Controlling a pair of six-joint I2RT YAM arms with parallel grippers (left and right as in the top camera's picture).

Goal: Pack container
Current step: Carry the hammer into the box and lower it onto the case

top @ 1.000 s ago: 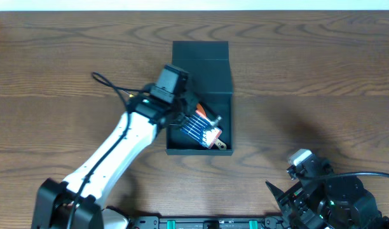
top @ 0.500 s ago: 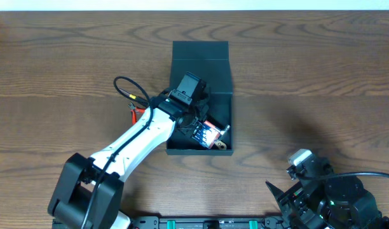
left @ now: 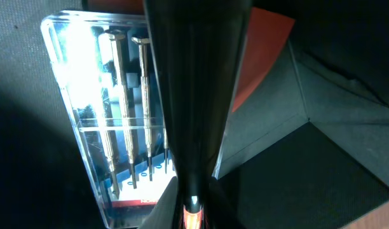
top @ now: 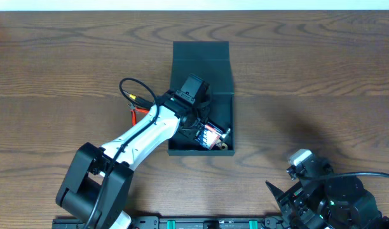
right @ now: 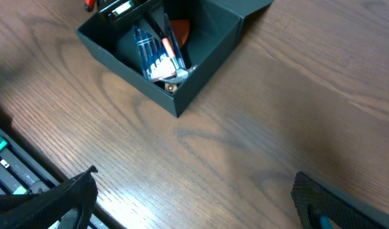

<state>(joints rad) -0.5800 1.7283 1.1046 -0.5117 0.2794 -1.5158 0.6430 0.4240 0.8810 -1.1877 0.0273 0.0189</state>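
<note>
The container (top: pixel 231 121) is a dark teal-black box, open, with its flap lid (top: pixel 201 54) lying back at the far side. It also shows in the right wrist view (right: pixel 204 60). My left gripper (top: pixel 197 117) reaches down inside it, shut on a long black tool (left: pixel 194 76) with an orange patch by the jaws. Under it lies a clear case of small screwdrivers (left: pixel 118 127), also seen from overhead (top: pixel 208 135), with an orange card (left: pixel 261 44) beside it. My right gripper (right: pixel 194 181) is open and empty over bare table at the front right.
A red-handled item (top: pixel 136 113) lies on the table just left of the box, partly hidden by my left arm's cable (top: pixel 134 89). The arm bases and a rail (top: pixel 213 222) line the front edge. Wooden tabletop (top: pixel 309 83) surrounds the box.
My left gripper has moved down deeper into the box. The screwdriver case has shifted slightly right. The right arm has not moved.
</note>
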